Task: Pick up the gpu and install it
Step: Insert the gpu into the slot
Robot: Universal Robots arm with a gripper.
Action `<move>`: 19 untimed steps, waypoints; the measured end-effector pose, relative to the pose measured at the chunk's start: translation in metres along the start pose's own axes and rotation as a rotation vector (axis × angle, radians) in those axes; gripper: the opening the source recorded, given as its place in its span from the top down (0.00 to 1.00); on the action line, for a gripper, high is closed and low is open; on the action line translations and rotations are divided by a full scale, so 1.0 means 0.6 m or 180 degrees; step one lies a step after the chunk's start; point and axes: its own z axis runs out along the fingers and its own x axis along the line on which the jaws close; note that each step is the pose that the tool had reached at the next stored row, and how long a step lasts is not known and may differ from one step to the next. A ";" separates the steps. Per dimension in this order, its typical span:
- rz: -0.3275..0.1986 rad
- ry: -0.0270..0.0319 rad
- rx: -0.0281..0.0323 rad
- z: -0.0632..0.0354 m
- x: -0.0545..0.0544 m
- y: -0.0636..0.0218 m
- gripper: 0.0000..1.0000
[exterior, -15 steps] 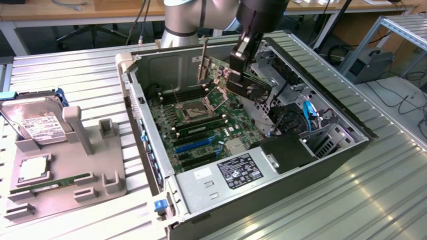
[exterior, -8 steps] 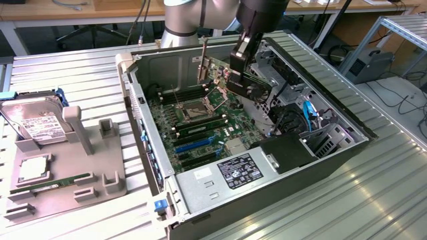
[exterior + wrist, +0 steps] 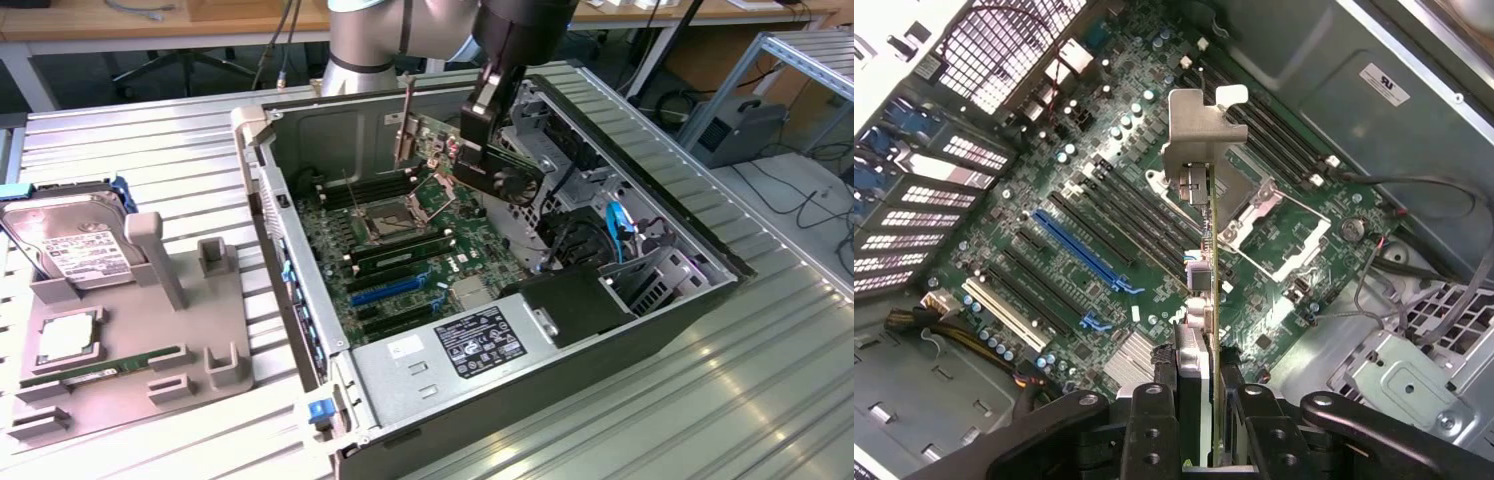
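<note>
Case lies open, motherboard bare, and my gripper clenches the gpu edge-on, upright above the board and clear of it, so I judge the install step needs its edge squared over a slot.

Ribbed metal tabletop, wooden desks behind, cables on floor

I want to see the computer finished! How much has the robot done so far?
Picking up looks done: the gripper is clamped on the graphics card. It hangs above the motherboard inside the open case. Left: the card is not in a slot yet.
</note>
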 end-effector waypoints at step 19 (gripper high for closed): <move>-0.0083 0.0003 -0.0001 0.000 0.000 0.000 0.73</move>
